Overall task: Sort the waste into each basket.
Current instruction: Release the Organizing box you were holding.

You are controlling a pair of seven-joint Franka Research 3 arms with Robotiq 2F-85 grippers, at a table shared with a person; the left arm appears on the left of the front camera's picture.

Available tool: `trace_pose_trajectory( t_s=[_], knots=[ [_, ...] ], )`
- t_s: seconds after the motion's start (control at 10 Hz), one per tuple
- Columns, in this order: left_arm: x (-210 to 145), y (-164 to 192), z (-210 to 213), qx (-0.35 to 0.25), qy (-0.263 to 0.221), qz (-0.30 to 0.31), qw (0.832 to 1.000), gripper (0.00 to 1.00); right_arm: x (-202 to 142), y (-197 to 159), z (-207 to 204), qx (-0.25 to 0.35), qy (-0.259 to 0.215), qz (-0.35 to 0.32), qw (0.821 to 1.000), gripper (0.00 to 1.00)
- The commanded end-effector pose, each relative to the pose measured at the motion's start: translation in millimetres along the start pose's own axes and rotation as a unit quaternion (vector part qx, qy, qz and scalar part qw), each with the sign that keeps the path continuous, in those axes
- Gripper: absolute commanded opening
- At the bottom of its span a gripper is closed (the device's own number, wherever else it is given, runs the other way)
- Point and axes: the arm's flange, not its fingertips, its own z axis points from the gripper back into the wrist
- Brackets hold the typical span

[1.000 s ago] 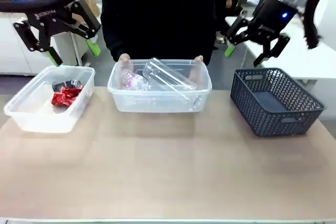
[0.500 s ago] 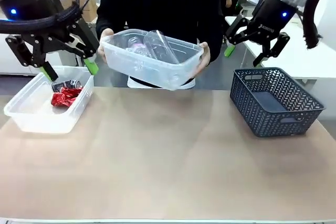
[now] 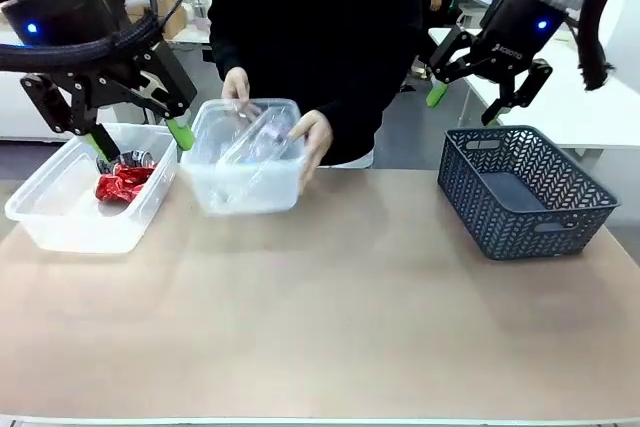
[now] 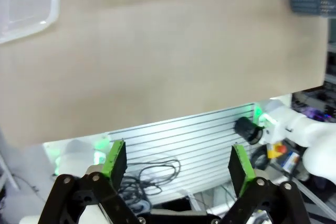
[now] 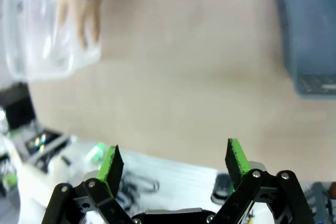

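A person's hands [image 3: 312, 137] hold a clear tub [image 3: 225, 192] just above the table, right beside my left gripper. Clear plastic bottles [image 3: 255, 139] lie inside it. A second clear tub [image 3: 60, 222] rests at the table's left, holding a crumpled red can [image 3: 122, 186] and a black-silver can [image 3: 127, 160]. My left gripper [image 3: 140, 137] hangs open above that tub's far right corner, nothing in it. My right gripper [image 3: 466, 102] is open and empty, high above the far right. In the right wrist view the held tub [image 5: 42, 51] and a hand [image 5: 81, 17] show at the upper left.
A dark grey woven basket [image 3: 525, 192] stands at the table's right, also seen as the dark basket [image 5: 304, 30] in the right wrist view. The left wrist view shows the beige tabletop [image 4: 157, 51] and its near edge, with tub rims [image 4: 26, 22] at the top.
The person lifted the bottle tub off the table's middle, turned it and carried it left, beside the can tub. My left gripper came lower and nearer. The right arm barely moved.
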Motion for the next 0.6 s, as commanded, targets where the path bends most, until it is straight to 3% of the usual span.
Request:
trace_pose_trajectory(
  t_s=[0.0, 0.2, 0.3, 0.4, 0.5],
  knots=[
    [-12, 22, -3, -0.073, -0.010, 0.008, 0.997, 1.00, -30, -13, 15, 0.060, 0.074, 0.040, 0.995, 1.00],
    [-17, 34, -5, -0.126, -0.025, 0.025, 0.991, 1.00, -98, -29, 45, 0.113, 0.084, 0.021, 0.990, 1.00],
    [-18, 38, -4, -0.188, -0.040, 0.020, 0.981, 1.00, -126, -31, 56, 0.172, 0.078, 0.015, 0.982, 1.00],
    [-21, 41, 0, -0.258, -0.070, 0.020, 0.963, 1.00, -145, -36, 66, 0.248, 0.042, -0.007, 0.968, 1.00],
    [-29, 49, 8, -0.317, -0.093, 0.016, 0.944, 1.00, -155, -47, 72, 0.342, 0.014, -0.037, 0.939, 1.00]
  ],
)
